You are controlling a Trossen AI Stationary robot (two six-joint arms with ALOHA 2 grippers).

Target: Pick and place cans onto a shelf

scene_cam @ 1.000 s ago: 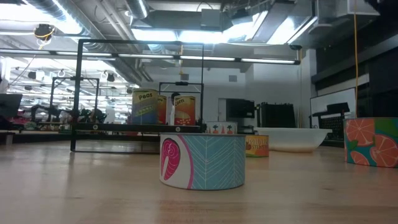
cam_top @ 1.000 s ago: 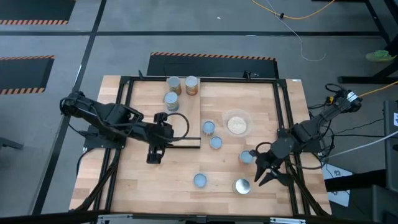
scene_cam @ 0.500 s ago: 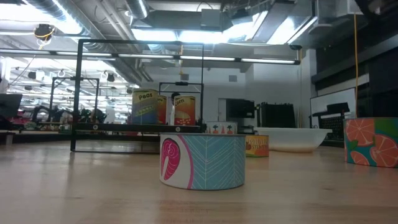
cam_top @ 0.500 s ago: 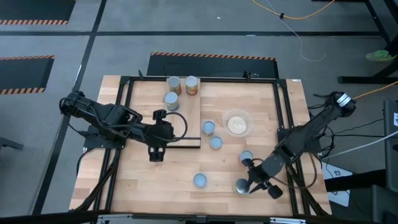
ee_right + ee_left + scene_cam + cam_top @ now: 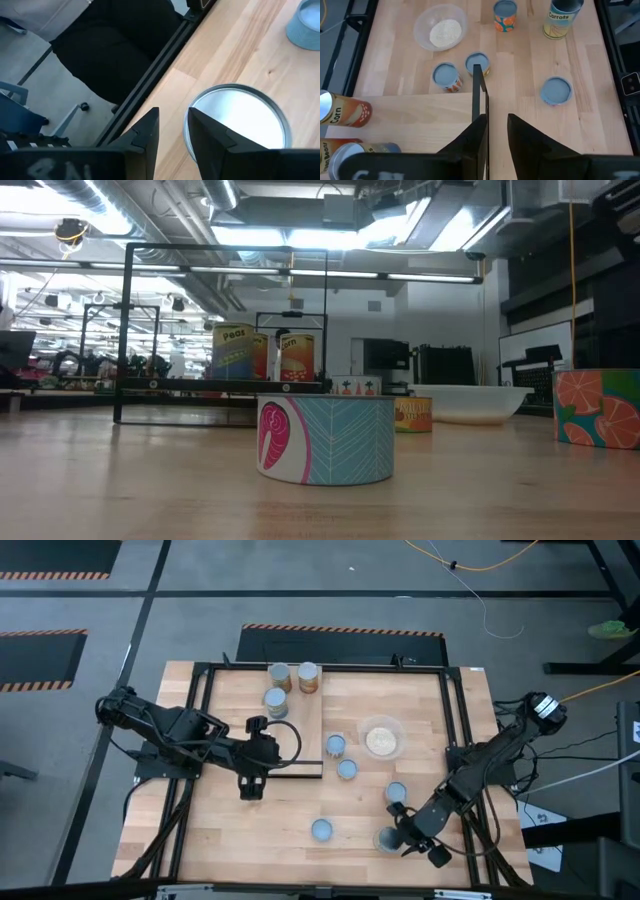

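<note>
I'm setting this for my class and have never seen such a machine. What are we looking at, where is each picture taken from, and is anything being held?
Two dark robot arms work at a wooden table. One picture looks straight down, one looks level across the tabletop, and two come from cameras on the arms' wrists. Three cans stand on the shelf. Five more, and a clear bowl, sit on the table. The left gripper waits open by the shelf's edge. The right gripper is open beside the silver-topped can. Neither holds anything.
</note>
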